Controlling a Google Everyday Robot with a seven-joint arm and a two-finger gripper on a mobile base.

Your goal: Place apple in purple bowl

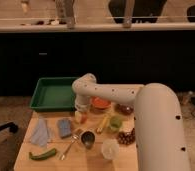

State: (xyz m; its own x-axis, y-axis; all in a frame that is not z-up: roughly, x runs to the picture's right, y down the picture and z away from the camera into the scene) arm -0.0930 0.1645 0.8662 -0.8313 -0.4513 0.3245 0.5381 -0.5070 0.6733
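Observation:
The apple (80,118) is a small orange-red fruit on the wooden table, just in front of the green tray. My gripper (80,114) reaches straight down from the white arm's wrist (82,90) and is shut just above the apple, whose upper part is hidden by the fingers. The apple still rests at table level. The purple bowl (125,108), dark and glossy, sits to the right, beyond the orange bowl (100,104) and partly under the arm.
A green tray (53,93) lies at the back left. Across the table (26,150) are a blue cloth (41,133), a sponge (65,127), a green pepper (42,155), a spoon (70,145), a metal cup (87,138), a white cup (110,148), a green cup (115,122) and grapes (125,137).

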